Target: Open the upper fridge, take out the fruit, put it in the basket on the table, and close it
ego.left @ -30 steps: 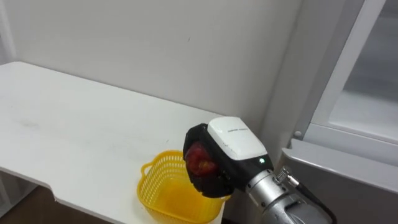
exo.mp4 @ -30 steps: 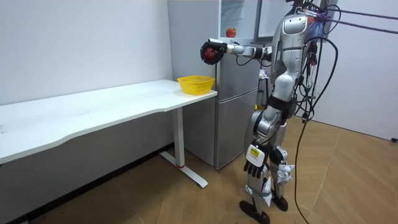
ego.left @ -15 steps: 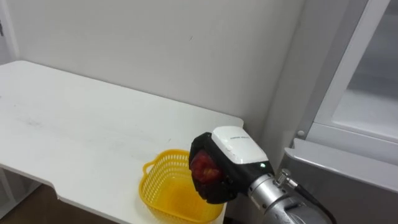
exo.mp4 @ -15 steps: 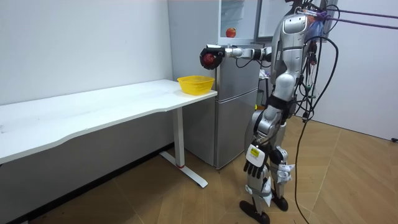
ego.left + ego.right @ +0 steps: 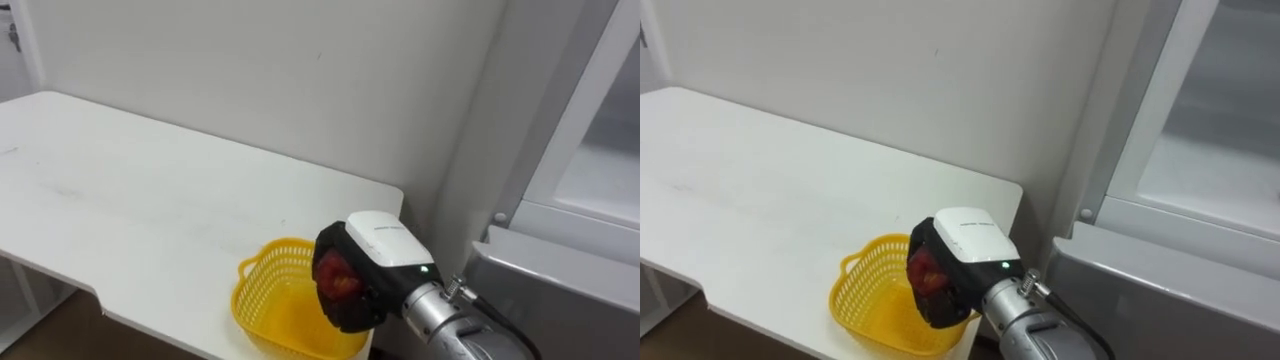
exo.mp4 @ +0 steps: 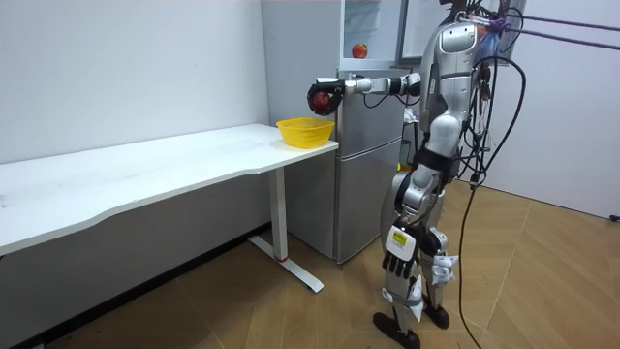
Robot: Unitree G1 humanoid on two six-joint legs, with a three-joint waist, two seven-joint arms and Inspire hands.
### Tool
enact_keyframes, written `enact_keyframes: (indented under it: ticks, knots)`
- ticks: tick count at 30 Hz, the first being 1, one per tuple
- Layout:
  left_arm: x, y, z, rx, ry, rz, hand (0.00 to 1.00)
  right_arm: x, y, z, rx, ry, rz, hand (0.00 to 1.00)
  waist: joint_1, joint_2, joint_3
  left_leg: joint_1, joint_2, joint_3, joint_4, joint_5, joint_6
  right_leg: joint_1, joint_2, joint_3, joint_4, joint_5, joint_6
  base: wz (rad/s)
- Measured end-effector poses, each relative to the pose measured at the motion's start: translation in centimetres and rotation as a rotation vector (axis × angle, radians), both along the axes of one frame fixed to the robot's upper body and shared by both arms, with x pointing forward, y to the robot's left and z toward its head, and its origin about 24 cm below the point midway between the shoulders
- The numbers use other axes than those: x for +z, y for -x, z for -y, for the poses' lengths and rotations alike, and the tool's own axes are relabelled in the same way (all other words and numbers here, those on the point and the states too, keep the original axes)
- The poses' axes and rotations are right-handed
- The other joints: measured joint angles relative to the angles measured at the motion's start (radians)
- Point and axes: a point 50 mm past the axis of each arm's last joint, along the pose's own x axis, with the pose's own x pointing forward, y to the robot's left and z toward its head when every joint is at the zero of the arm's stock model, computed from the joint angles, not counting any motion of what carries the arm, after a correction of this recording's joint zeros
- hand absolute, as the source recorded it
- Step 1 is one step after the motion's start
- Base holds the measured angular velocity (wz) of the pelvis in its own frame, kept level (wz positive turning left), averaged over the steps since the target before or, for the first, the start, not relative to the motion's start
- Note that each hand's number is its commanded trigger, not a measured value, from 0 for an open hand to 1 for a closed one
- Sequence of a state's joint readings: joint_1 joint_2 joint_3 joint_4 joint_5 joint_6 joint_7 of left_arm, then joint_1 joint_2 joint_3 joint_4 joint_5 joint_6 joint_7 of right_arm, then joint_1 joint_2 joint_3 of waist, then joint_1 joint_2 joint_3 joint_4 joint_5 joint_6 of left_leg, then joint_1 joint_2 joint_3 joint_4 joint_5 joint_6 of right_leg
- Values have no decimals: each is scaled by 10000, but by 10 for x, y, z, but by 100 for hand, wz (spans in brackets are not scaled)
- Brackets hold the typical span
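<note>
A red apple sits in my right hand, whose dark fingers are curled round it. The hand hangs just above the right part of a yellow basket, which stands on the near right corner of the white table. In the room view the apple is a short way over the basket, at the end of my outstretched arm. I stand in front of the fridge; its upper compartment is open, with another red fruit on a shelf. My left hand hangs relaxed by my thigh.
The fridge's lower cabinet top and the open upper compartment's frame lie to the right of my arm. A white wall runs behind the table. The table's long bare top stretches to the left.
My right hand has carried the apple lower and further out over the basket. The eye view has shifted a little with my head.
</note>
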State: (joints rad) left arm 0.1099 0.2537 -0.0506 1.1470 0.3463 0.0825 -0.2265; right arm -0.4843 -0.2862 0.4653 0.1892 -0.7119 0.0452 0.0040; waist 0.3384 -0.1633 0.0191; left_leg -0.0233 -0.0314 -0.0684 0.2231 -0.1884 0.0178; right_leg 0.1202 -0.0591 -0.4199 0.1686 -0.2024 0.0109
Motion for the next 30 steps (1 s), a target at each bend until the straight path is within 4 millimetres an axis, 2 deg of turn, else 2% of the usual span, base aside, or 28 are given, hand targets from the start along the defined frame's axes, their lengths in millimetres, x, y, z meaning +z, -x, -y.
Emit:
enact_keyframes:
  ticks: [5, 9, 10, 12, 30]
  knots:
    - [0, 4, 0, -156, -58, -120, 0, -3, 2, -4, 201, 148, -70, 100, 7, -196, 50, -20, -7, -2, 9, -1, 0, 14, 3, 9, 2, 1, 0, 0]
    - [0, 4, 0, -164, -67, -128, 0, -7, 1, -3, 133, 232, -237, 100, 130, -226, 70, -23, -13, -1, 51, -4, 2, 32, 0, 12, 1, 1, -1, 0]
    - [0, 4, -1, -163, -92, -122, 0, -10, 1, -2, 80, 292, -356, 58, 186, -223, 72, -23, -19, -15, 53, -5, 1, 57, -1, -11, 1, 1, -1, 5]
    - [0, 2, -1, -185, -138, -44, 0, -13, 1, -3, 96, 365, -454, 0, 209, -223, 73, -58, -19, -45, 63, -7, -1, 58, 1, -43, 3, 0, 0, 7]
    - [0, 5, -1, -208, -283, -144, 0, -16, 1, -4, 23, 562, -501, 0, 240, -264, 36, -343, -133, -237, 379, 11, 27, 2, -55, -224, 10, 0, 0, 3]
